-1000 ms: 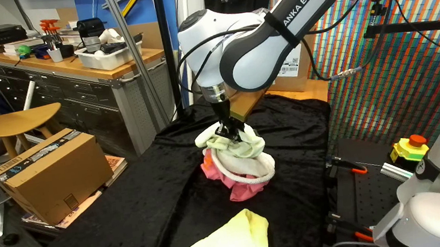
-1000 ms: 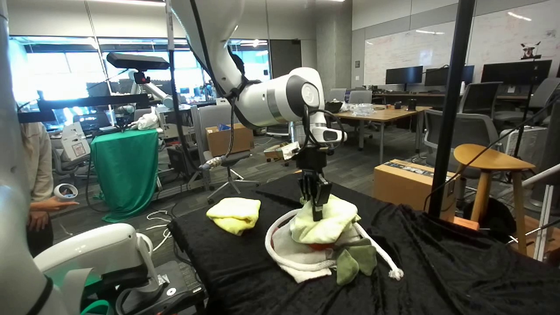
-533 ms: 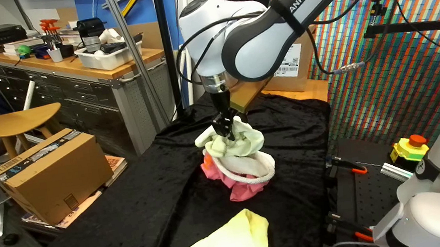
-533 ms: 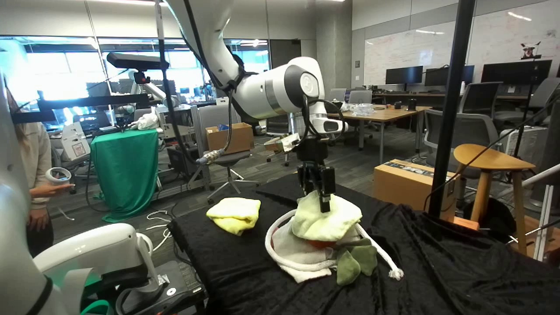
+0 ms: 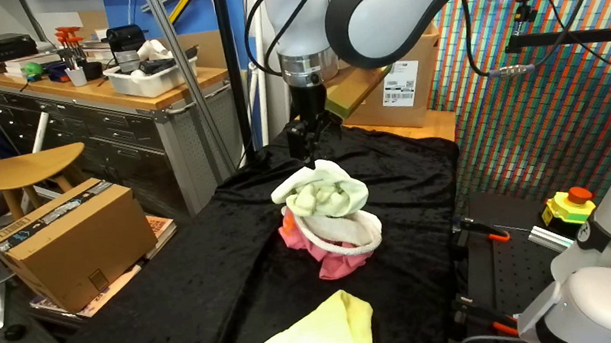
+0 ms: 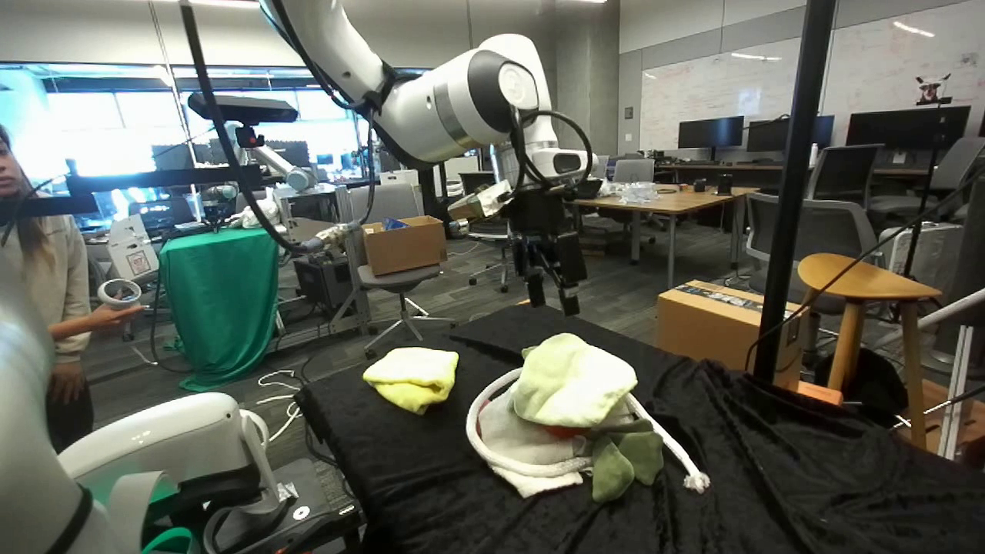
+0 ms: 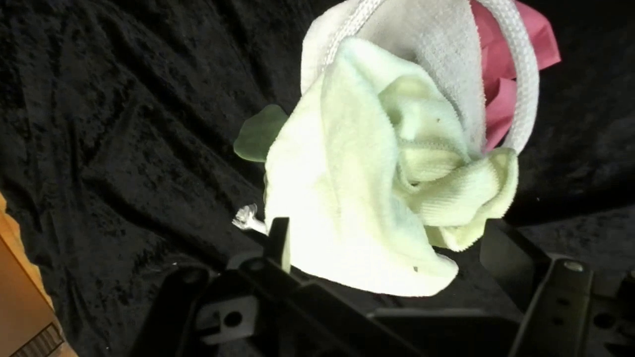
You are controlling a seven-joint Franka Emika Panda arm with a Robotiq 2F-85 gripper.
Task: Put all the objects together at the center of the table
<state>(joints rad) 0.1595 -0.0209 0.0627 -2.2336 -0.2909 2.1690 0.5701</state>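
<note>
A: What do we log around the work area?

B: We note a cardboard box (image 6: 712, 331) beside the black-draped table (image 5: 182, 303), a black post (image 6: 794, 185) rising at the draped edge, and a wooden stool (image 6: 868, 275) past it. In an exterior view a labelled box (image 5: 402, 95) stands behind the arm (image 5: 403, 14).

A: And directly under us?

B: The pile (image 6: 531, 442), about mid-table: pale green cloth (image 7: 357, 188) on top, then rope loop (image 7: 527, 79), white cloth (image 7: 441, 54) and pink cloth (image 5: 343, 266). A red-orange thing (image 5: 288, 223) is mostly hidden. Green leaf-shaped pieces (image 6: 613, 471) stick out at one side.

A: Jaws?

B: We record them spread wide. In the wrist view the fingers (image 7: 280, 243) stand well apart; in an exterior view the gripper (image 6: 552, 298) hangs above the pale green cloth, apart from it.

A: Edges and room?

B: We mark the yellow cloth (image 6: 413, 378) near a table edge, black fabric lying between it and the pile. More fabric runs from the pile toward the cardboard box. The rope's frayed end (image 6: 696, 482) pokes out past the leaf-shaped pieces.
</note>
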